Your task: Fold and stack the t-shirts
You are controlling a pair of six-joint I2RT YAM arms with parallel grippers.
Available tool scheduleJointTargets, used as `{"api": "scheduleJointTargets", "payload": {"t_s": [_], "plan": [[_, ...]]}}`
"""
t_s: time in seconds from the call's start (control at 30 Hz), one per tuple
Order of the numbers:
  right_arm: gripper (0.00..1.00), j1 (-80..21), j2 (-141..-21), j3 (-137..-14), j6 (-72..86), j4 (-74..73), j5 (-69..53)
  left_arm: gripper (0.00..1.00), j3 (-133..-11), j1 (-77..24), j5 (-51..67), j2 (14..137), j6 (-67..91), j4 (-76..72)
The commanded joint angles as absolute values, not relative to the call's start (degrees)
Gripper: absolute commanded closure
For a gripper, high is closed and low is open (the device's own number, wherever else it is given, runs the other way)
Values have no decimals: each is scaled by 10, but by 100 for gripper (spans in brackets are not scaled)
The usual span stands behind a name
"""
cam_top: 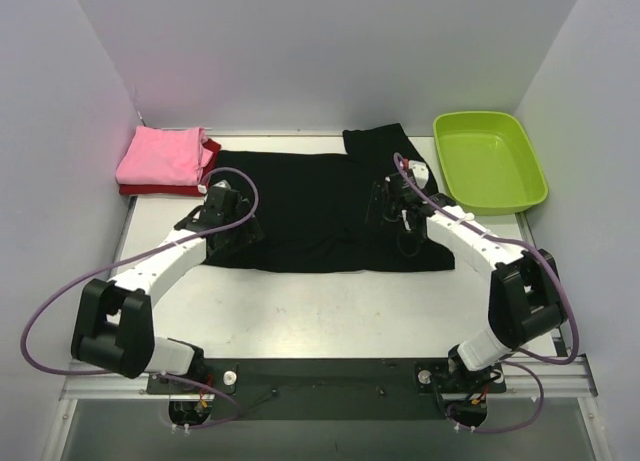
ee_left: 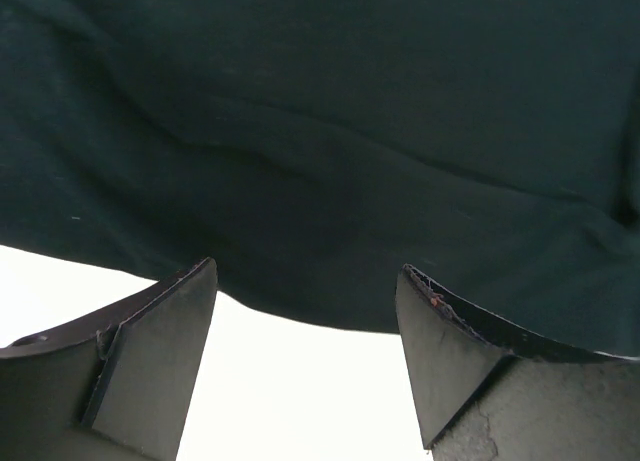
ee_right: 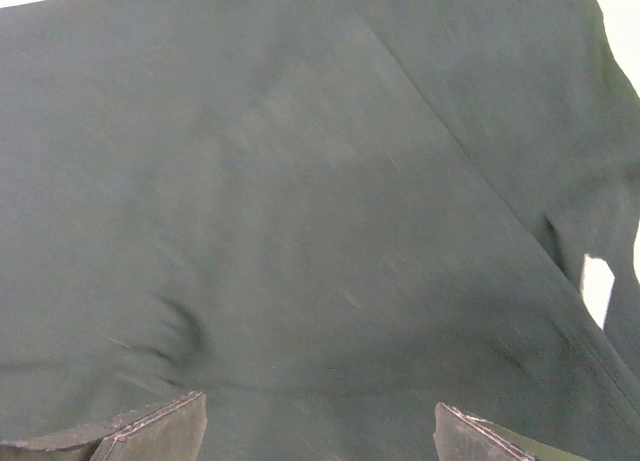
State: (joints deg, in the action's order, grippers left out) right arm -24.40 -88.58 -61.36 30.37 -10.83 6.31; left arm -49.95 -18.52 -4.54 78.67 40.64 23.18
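Pink shirt sits folded on the dark red shirt, back left corner. Black shirt lies flat mid-surface, a few soft wrinkles. Left gripper is at its left edge and right gripper over its right side, both jaws spread wide, gripping nothing. Green tub back right.

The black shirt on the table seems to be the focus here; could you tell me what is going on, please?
The black t-shirt lies spread on the table. The left gripper is open at the shirt's left edge, and the right gripper is open over its right side; neither holds cloth. The pink t-shirt sits folded on the dark red t-shirt in the far left corner. A green tub stands at the far right.
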Motion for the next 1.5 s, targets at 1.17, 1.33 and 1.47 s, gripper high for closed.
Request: {"api": "scheduleJointTargets", "payload": {"t_s": [1.17,1.33,1.47], "plan": [[4,-283,-831,-419,406,-222,103,19,-310,-204,-160,765,566,295],[4,-318,-778,-396,445,-269,101,19,-267,-228,-151,644,614,349],[4,-352,-740,-374,479,-308,114,19,-244,-250,-166,535,657,423]]}}
